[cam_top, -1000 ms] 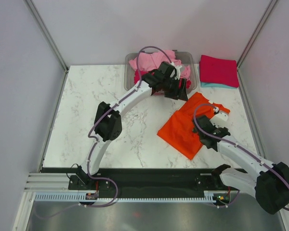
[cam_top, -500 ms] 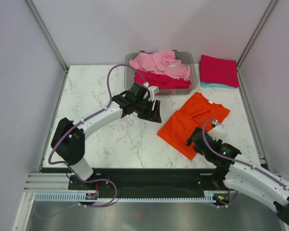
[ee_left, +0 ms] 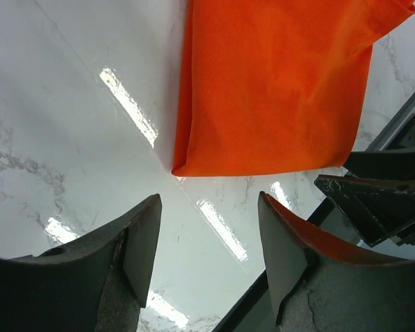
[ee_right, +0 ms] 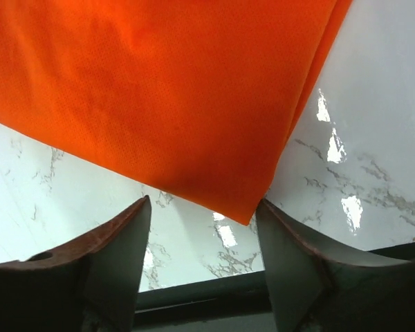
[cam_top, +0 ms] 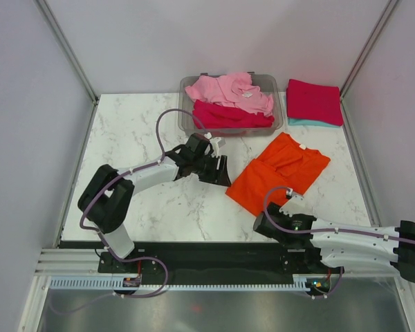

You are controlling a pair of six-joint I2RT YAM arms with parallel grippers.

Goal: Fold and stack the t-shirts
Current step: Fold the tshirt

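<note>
The orange t-shirt point(cam_top: 280, 171) is soft cloth. It lies folded over and a bit wrinkly on the right side of the table point(cam_top: 138, 138). The table is white stone with thin grey lines, and it is shiny. Pale grey walls point(cam_top: 28, 138) stand around it.

The left gripper point(cam_top: 221, 178) is just beside the shirt's left corner, with its fingers spread and nothing in them. The right gripper point(cam_top: 261, 221) is at the shirt's near corner, also spread and holding nothing.

Only the top view shows the clear plastic bin point(cam_top: 187, 117) at the back. It holds a pink t-shirt point(cam_top: 228, 90) and a red-pink t-shirt point(cam_top: 232, 116). Beside the bin, a folded red-pink shirt point(cam_top: 315, 100) sits on a teal shirt point(cam_top: 311, 122).

The right wrist view shows tiny dots in the orange cloth.
</note>
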